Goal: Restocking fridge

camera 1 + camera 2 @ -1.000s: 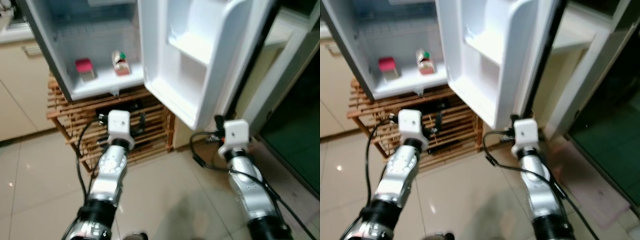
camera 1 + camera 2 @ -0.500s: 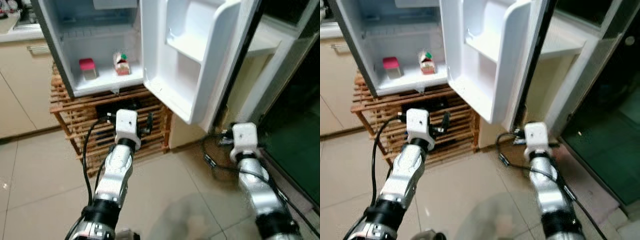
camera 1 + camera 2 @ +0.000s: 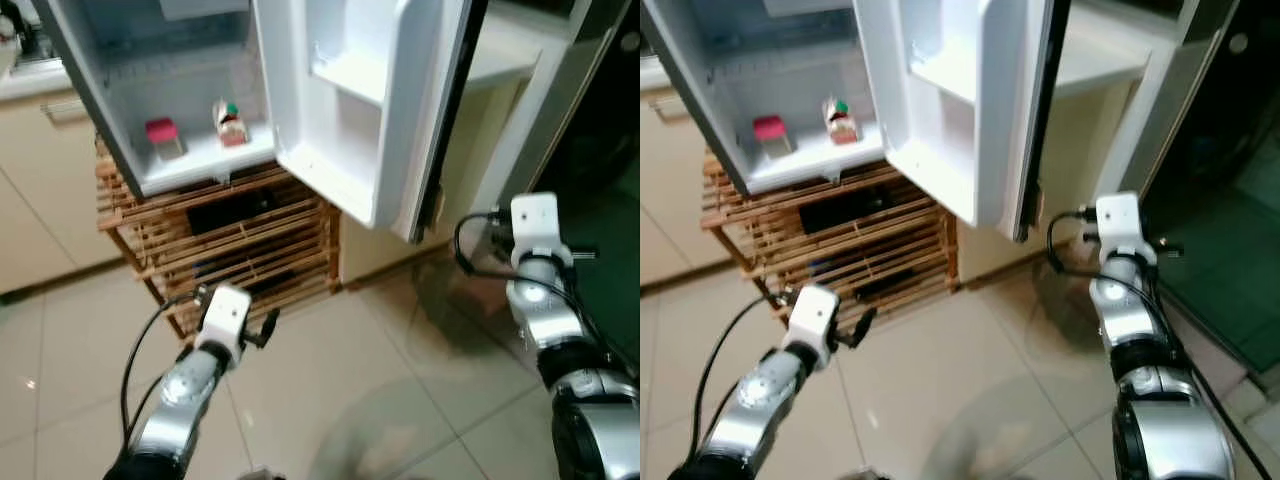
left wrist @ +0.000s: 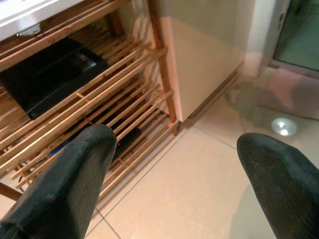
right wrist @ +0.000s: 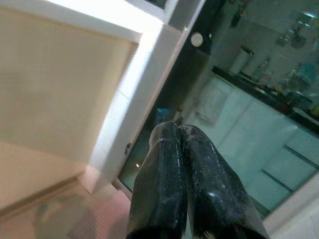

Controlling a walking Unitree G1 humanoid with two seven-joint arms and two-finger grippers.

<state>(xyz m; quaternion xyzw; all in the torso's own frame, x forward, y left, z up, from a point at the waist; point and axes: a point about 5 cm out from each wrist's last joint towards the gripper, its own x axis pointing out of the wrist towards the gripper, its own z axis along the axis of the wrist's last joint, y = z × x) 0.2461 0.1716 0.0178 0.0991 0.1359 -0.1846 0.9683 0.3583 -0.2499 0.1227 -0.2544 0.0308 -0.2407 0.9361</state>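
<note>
Both arms have drawn apart over the past second: the left arm has dropped low toward the tiled floor point(image 3: 330, 400), while the right arm has swung out to the right, away from the fridge door point(image 3: 350, 110). The left gripper point(image 4: 179, 174), seen from its wrist, hangs with its two black fingers point(image 4: 75, 179) spread wide and nothing between them, pointing at the lower slats of the wooden rack point(image 3: 240, 240) and the floor beside it. The right gripper point(image 5: 182, 174) has its fingers pressed together, empty, aimed at a white door frame point(image 5: 144, 94) and a dark glass panel point(image 5: 239, 114) beyond it.

The small fridge point(image 3: 130, 110) stands open on top of the wooden rack, its door swung out to the right with bare white door shelves point(image 3: 350, 80). On the fridge floor sit two items, near each other but apart: a small red-topped container point(image 3: 162, 136) to the left and a small carton with a green cap point(image 3: 230, 122) to the right. A flat black box point(image 4: 50, 74) lies on a rack shelf below. Beige cabinets point(image 3: 40, 190) stand to the left of the rack.
</note>
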